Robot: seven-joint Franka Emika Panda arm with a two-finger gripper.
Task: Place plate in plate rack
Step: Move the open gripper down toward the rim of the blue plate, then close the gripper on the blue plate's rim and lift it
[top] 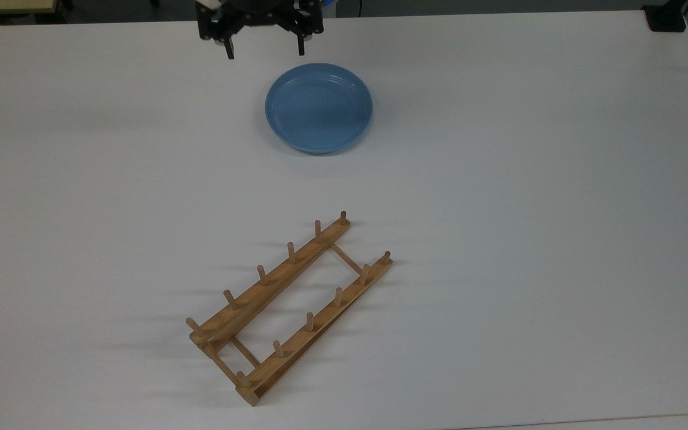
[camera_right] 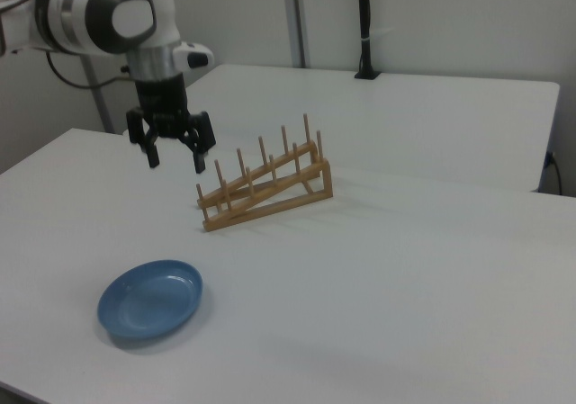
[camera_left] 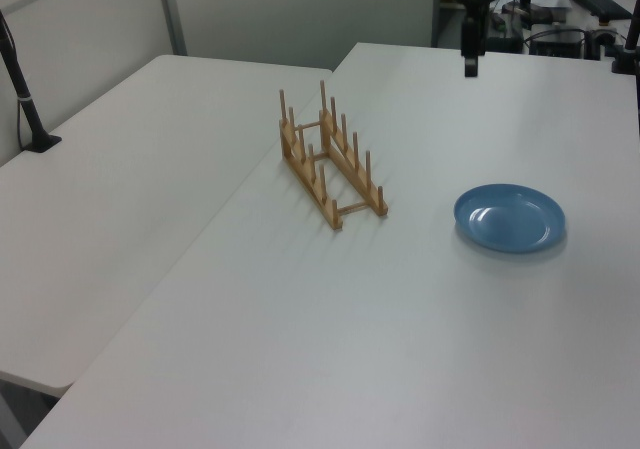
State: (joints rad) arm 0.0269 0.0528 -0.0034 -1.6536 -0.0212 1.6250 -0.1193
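Top view: claw [top: 266, 55] is seen spread, empty, raised beyond plate [top: 318, 108], offset toward the top view's left.

The scene is evenly and brightly lit from overhead — soft, faint shadows are cast on the white bench [top: 499, 179], and pale glare is seen on the plate [camera_left: 510, 218].

The top view looks steeply down; the left and right views look obliquely across from opposite sides, all sharing the table [top: 499, 209].
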